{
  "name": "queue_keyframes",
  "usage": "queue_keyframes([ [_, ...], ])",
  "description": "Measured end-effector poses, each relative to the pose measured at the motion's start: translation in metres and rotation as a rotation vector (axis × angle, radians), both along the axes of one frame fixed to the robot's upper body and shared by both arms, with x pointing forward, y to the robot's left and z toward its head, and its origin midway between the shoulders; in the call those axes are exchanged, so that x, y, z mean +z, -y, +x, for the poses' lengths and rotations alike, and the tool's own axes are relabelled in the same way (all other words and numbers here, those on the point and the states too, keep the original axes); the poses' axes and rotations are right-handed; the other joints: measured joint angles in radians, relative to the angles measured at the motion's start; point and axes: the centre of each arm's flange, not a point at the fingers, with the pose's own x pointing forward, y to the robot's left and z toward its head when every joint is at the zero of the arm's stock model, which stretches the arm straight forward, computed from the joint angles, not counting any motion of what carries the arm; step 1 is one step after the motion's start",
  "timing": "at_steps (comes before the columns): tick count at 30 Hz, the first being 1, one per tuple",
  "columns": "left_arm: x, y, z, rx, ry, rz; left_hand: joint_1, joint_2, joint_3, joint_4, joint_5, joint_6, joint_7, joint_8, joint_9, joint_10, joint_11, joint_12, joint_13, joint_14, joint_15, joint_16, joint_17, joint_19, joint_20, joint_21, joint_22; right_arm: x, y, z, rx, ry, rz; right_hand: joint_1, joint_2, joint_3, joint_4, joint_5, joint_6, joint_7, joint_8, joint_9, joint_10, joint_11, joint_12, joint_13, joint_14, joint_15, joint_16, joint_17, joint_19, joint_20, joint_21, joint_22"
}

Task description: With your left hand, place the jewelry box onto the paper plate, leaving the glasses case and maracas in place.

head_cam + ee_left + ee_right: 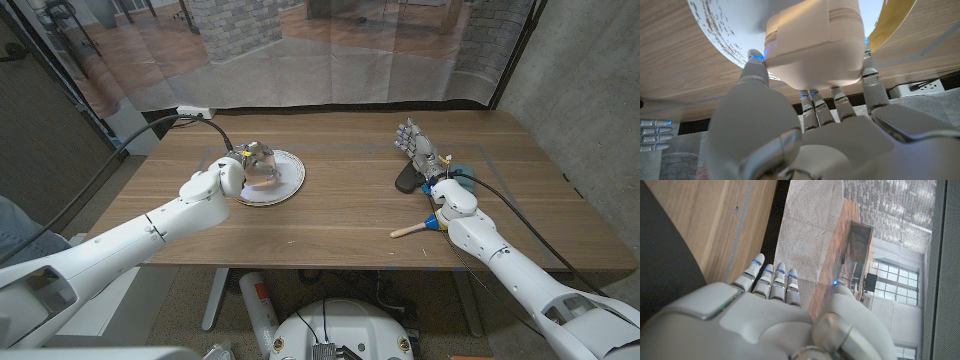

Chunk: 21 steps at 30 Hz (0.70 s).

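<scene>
Over paper plate, left hand gripping

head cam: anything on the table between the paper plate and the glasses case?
Nothing: in the head view the stretch of table between the paper plate and the dark glasses case is bare wood. The maraca lies nearer the robot, beside the right arm.

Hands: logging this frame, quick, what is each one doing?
Left hand: grips the jewelry box over the paper plate.
Right hand: open, holding nothing.
</scene>
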Motion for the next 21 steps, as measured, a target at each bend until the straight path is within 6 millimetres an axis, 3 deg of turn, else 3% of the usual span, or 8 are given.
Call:
queue_keyframes([
  [5,-0.003,0.000,0.001,0.001,-0.006,-0.005,0.000,0.000,0.000,0.000,0.000,-0.015,0.001,-0.008,0.000,-0.007,0.007,-0.008,0.003,-0.005,-0.005,-0.004,0.000,-0.020,0.001,-0.007,0.000,0.000,-0.001,0.001,0.002,0.001,0.000,0.005,0.005,0.000,0.000,0.000,0.000,0.000,0.000,0.000,0.000,0.000,0.000,0.000,0.000,0.000,0.000,0.000,0.004,0.004,0.000,0.004],
  [14,-0.009,0.000,0.004,0.002,-0.020,-0.013,0.000,0.001,0.007,0.015,0.000,-0.026,-0.007,-0.015,-0.003,-0.025,0.000,-0.017,0.003,-0.022,-0.022,-0.025,-0.008,-0.130,-0.024,-0.034,-0.003,0.001,-0.001,0.000,0.003,0.004,-0.001,0.005,0.005,0.000,0.000,0.000,0.000,0.000,0.000,0.000,0.000,0.000,0.000,0.000,0.000,0.000,0.000,0.000,0.005,0.005,-0.008,0.005],
  [21,-0.012,0.000,0.006,0.002,-0.026,-0.017,0.007,0.007,0.007,0.015,0.000,-0.031,-0.005,-0.015,-0.004,-0.036,0.000,-0.026,0.003,-0.029,-0.029,-0.036,-0.011,-0.143,-0.015,-0.041,-0.003,0.002,-0.002,-0.002,0.004,0.010,-0.004,0.005,0.005,0.001,-0.001,0.000,0.000,0.000,0.000,0.000,0.000,0.000,0.000,0.000,0.000,0.000,0.000,0.000,0.005,0.005,-0.008,0.005],
])
